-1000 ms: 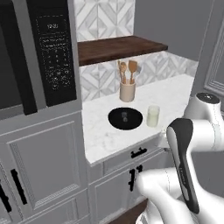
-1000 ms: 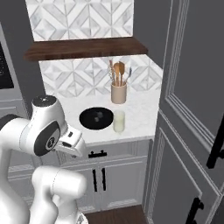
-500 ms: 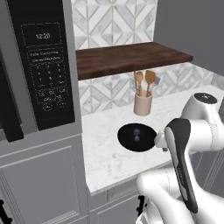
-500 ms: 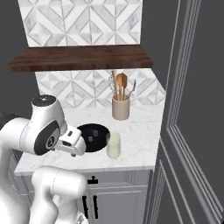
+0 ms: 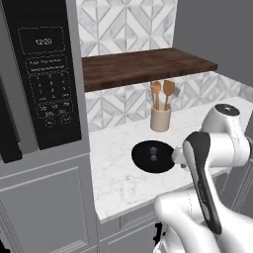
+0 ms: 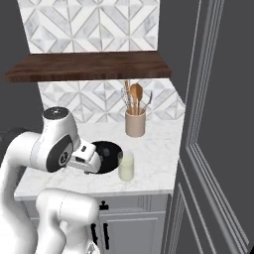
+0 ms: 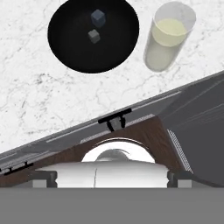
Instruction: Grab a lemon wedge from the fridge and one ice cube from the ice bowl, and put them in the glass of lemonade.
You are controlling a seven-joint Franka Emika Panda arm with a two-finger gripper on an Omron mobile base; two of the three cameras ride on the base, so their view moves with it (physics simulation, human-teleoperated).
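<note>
The black ice bowl sits on the marble counter with two ice cubes in it. Beside it stands the glass of lemonade, upright and pale yellow. In the base views the bowl lies just beyond my folded arm, and the glass stands near the counter's front edge. My gripper hangs open and holds nothing, above the counter's front edge and short of the bowl. The fridge is the dark grey door on the right, shut. The lemon wedge is out of view.
A beige crock of wooden utensils stands at the back of the counter under a dark wooden shelf. A black microwave fills the left. Below the counter edge are grey drawers with black handles.
The whole picture has shifted and grown: the base has driven closer to the counter. The arm keeps its folded pose and the gripper stays open.
</note>
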